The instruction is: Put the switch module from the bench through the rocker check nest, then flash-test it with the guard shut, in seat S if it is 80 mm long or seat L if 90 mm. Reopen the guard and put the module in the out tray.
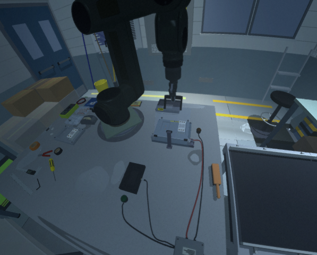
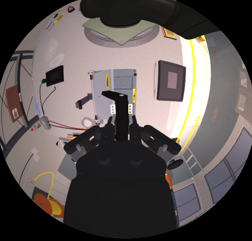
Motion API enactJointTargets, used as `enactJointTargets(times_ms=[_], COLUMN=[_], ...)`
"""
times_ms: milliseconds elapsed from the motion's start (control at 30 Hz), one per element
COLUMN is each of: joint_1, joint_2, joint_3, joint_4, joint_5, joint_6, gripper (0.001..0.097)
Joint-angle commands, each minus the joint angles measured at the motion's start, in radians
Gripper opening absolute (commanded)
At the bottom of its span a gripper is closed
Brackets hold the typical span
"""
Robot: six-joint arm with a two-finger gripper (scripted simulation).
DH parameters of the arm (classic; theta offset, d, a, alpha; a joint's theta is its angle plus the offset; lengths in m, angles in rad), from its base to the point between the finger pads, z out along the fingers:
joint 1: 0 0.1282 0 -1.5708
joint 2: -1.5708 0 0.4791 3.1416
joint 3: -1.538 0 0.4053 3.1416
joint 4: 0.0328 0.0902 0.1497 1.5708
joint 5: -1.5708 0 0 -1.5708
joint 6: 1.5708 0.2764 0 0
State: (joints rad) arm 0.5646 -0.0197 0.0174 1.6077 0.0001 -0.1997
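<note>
I grip a black handle post (image 2: 121,115) in my closed gripper (image 2: 121,127), which hangs over the far side of the grey flash-test fixture (image 1: 171,133). The post belongs to the fixture's clear guard, whose handle (image 1: 172,102) I hold at its far edge. A white switch module (image 1: 181,126) sits in a seat on the fixture's right side. A second white module (image 1: 72,133) rests in a grey nest plate on the left of the bench. A dark square tray (image 2: 171,81) lies beyond the fixture near the bench's far edge.
The bench's far edge with yellow floor lines runs just behind the gripper. My arm's base (image 1: 117,120) stands left of the fixture. A black pad (image 1: 132,177), red and black cables (image 1: 197,189), a wooden brush (image 1: 216,179) and hand tools (image 1: 52,165) lie nearer the front.
</note>
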Motion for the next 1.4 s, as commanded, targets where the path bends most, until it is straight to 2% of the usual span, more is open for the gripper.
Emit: enactJointTargets(times_ms=[0, 1367], joint_1=[0.005, 0.185], joint_2=[0.000, 0.022], joint_3=[-0.003, -0.167], joint_4=[-0.003, -0.190], joint_5=[0.000, 0.000], joint_6=[0.005, 0.185], gripper=[0.0080, 0.0080])
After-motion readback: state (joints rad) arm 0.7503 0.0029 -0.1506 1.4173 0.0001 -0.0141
